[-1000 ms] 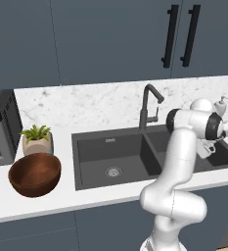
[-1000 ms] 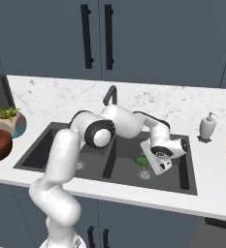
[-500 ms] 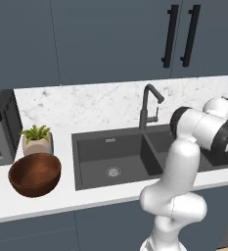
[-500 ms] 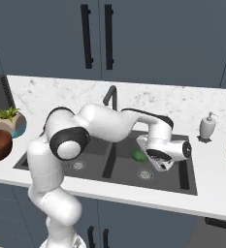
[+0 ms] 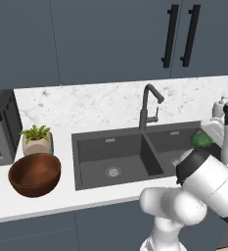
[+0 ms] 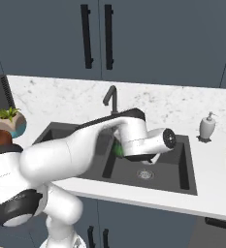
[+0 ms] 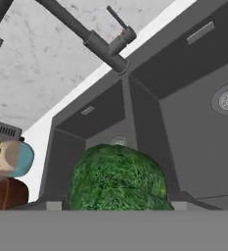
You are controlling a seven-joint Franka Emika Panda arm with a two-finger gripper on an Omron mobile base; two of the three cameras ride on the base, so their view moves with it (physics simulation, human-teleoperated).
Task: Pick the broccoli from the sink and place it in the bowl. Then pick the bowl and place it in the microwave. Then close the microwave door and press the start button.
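Since the earlier frames, my arm has swung from reaching down into the right basin to a raised, folded pose, and the broccoli (image 7: 118,177) has come up with my hand. My gripper (image 7: 116,206) is clamped on it: in the hand view the floret sits between my fingertips at the bottom edge, above the sink (image 7: 193,112) floor.

Risk, as I judge it: the floret is lumpy and held at wide jaw spacing, so a fast swing could let it roll out and drop back into a basin.

Clearance: the faucet (image 5: 148,107) rises behind the divider, near my travel line. The bowl (image 5: 35,174) stands on the counter left of the sink, just in front of the potted plant (image 5: 36,139). Open counter lies around the bowl's near side; an approach from above looks safest.
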